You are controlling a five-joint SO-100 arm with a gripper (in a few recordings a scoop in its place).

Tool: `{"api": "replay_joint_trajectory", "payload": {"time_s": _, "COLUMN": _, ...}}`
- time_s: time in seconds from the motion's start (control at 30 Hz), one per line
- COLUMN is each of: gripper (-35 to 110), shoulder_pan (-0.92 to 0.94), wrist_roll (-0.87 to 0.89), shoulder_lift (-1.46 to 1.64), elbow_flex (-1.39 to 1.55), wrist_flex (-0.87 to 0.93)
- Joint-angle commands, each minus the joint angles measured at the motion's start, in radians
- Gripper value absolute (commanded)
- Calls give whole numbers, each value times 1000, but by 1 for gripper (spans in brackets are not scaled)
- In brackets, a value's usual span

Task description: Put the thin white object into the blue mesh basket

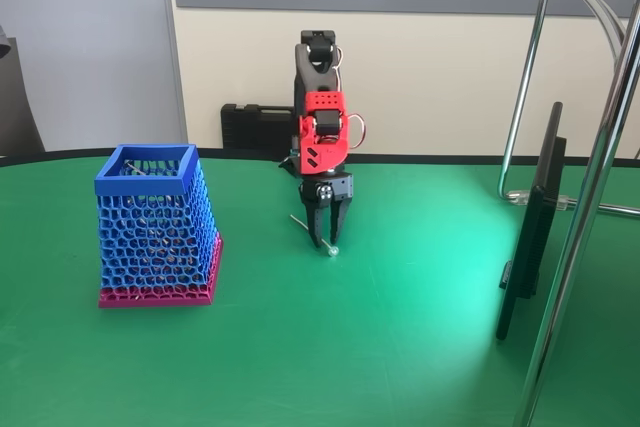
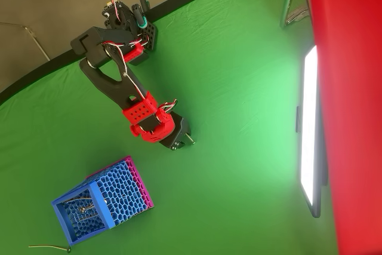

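Straddling the thin white object (image 1: 312, 233), your gripper (image 1: 328, 235) is standing with jaws apart; its axis is running 10-to-4, the blue mesh basket (image 1: 146, 162) at 9 o'clock

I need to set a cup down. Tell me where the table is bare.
Bare green cloth lies between the gripper and the dark flat panel on the right in the fixed view, and along the near edge. It is also bare between the blue basket and the gripper; the white stick lies at the jaws.
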Motion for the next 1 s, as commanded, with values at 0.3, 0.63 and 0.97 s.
{"api": "replay_joint_trajectory", "payload": {"time_s": 0.3, "gripper": 19, "shoulder_pan": 5, "wrist_roll": -2, "shoulder_lift": -40, "elbow_flex": -101, "wrist_flex": 9}}
{"api": "replay_joint_trajectory", "payload": {"time_s": 0.63, "gripper": 19, "shoulder_pan": 3, "wrist_roll": 11, "shoulder_lift": -92, "elbow_flex": -178, "wrist_flex": 75}}
{"api": "replay_joint_trajectory", "payload": {"time_s": 0.97, "gripper": 18, "shoulder_pan": 3, "wrist_roll": 14, "shoulder_lift": -140, "elbow_flex": -247, "wrist_flex": 133}}
